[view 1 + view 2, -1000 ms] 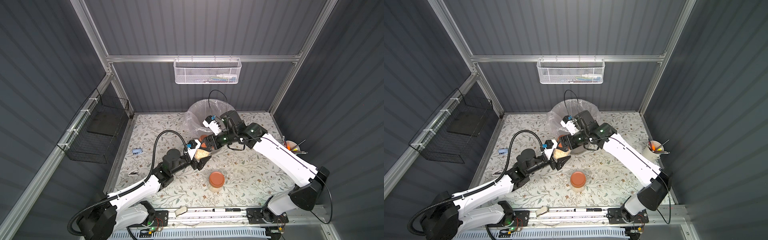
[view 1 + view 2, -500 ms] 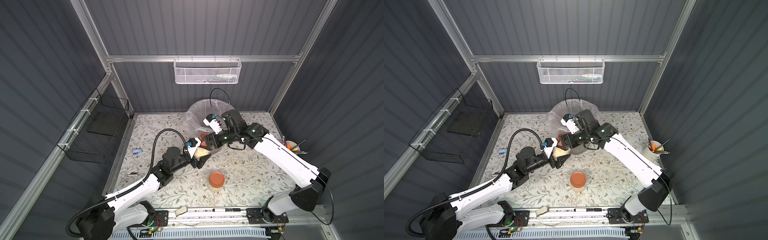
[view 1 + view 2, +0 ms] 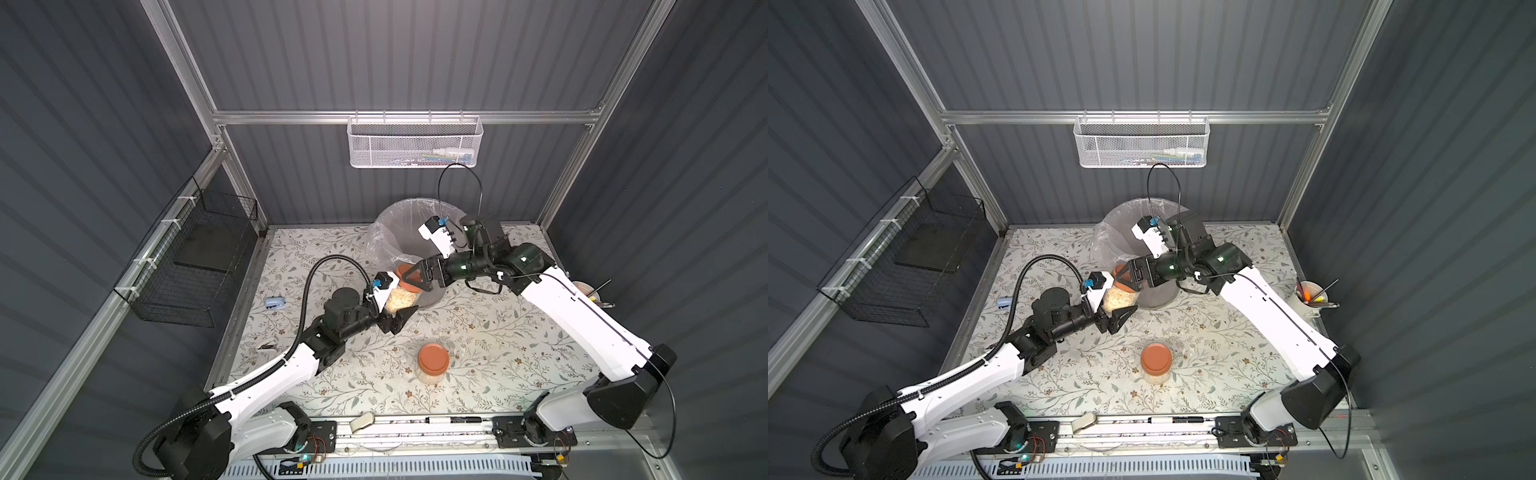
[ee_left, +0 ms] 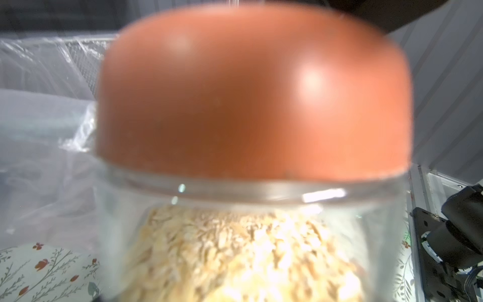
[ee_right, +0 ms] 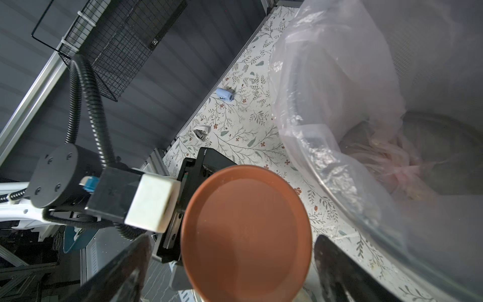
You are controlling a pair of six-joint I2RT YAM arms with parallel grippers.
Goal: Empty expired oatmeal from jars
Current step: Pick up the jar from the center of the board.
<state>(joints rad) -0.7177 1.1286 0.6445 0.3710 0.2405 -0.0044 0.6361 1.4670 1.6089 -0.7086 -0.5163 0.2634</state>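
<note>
Since a second ago the right fingers (image 5: 337, 272) had opened a bit wider around the lid (image 5: 245, 230); the right arm had drawn back to the right, the left had barely shifted. They stood spread, a gap each side of the lid, not touching it. The left fingers (image 3: 402, 318) pinched the jar (image 3: 400, 296) by its body just in front of the bin (image 3: 415, 203), tilted toward it, with the oatmeal (image 4: 243, 256) inside and the lid on. The second jar (image 3: 433, 365) stood capped, well apart from the bin. Best bet: centre the lid, close square on its rim, and twist while the left fingers hold firm, keeping the mouth off the desk (image 3: 498, 340).
</note>
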